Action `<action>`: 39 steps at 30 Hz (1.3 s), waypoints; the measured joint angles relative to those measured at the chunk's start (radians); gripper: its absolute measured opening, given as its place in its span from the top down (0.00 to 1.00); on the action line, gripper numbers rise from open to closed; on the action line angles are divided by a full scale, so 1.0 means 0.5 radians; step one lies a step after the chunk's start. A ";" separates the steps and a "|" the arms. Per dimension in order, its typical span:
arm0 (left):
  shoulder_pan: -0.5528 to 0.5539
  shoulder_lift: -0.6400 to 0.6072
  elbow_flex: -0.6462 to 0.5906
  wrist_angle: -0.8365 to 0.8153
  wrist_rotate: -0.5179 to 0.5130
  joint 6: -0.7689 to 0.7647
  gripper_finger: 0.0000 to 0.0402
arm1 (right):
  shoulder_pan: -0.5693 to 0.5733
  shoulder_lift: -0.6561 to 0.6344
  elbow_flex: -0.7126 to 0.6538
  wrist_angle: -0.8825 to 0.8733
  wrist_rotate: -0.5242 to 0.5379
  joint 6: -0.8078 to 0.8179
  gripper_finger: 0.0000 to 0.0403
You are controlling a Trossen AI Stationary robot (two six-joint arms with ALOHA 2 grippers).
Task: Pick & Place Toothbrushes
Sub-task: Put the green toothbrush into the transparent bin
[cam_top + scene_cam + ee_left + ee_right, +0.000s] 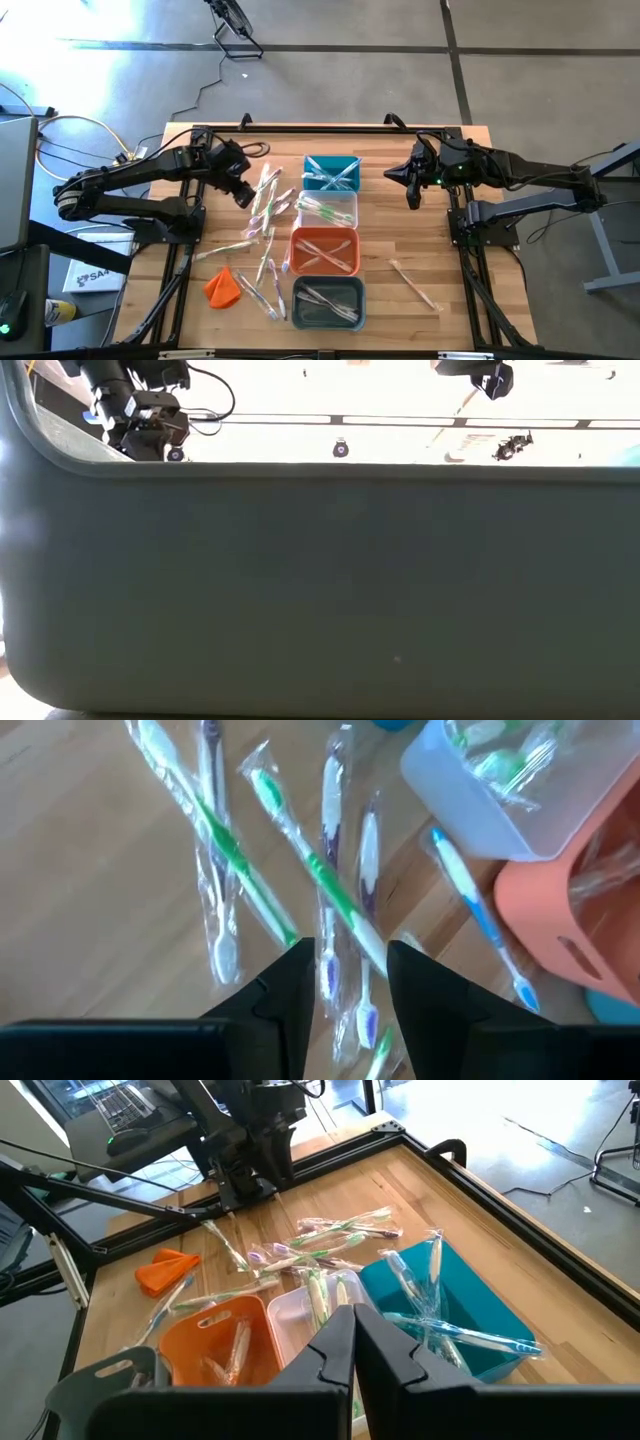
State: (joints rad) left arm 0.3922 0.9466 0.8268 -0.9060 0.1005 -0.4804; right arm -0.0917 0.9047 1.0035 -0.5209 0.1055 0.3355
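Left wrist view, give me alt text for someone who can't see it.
The left gripper hangs open over wrapped toothbrushes scattered on the wooden table, its fingers straddling a green-and-white one. Beside the pile are a clear bin holding green brushes and an orange bin.

Robotics lab, butcher-block table (pixel 430 215) in black framing, polished concrete floor (pixel 350 60), loose cables (pixel 70 135)
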 joint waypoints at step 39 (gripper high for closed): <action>0.000 0.151 -0.685 0.893 -0.084 -0.828 0.69 | 0.000 0.001 0.000 0.001 0.069 0.015 0.99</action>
State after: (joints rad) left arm 0.3922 1.0222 0.4842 -0.4596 0.0584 -0.8946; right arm -0.0917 0.9051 1.0035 -0.5205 0.1402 0.3431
